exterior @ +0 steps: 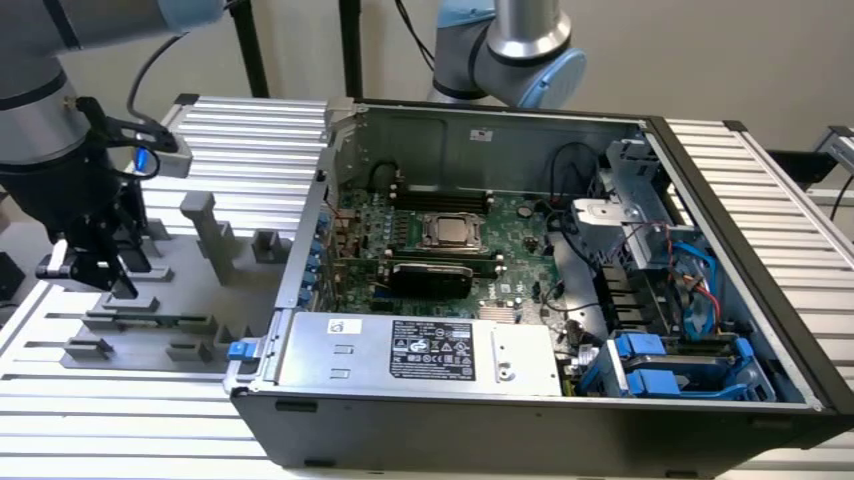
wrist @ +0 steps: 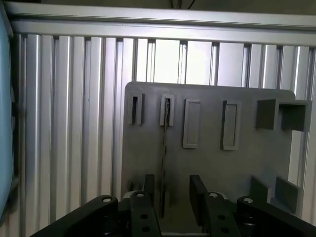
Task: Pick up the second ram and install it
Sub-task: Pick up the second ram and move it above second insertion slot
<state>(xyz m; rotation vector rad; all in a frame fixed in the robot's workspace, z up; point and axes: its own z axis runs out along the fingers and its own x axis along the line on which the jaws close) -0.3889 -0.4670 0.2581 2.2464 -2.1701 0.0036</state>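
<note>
second ram [exterior: 150, 322] sits on edge in the gray fixture [exterior: 140, 345] on the ribbed worktop [exterior: 254, 130], at 9 o'clock of the open pc case [exterior: 441, 430] in the exterior view. pincer [exterior: 96, 285] hangs at 11 o'clock of the ram, open. wrist view: fingers [wrist: 198, 197] apart, ram's thin edge between them, not clamped.

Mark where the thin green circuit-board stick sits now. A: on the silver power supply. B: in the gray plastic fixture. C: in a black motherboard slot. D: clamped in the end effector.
B: the thin green circuit-board stick lies in the gray plastic fixture, under the open end effector.
</note>
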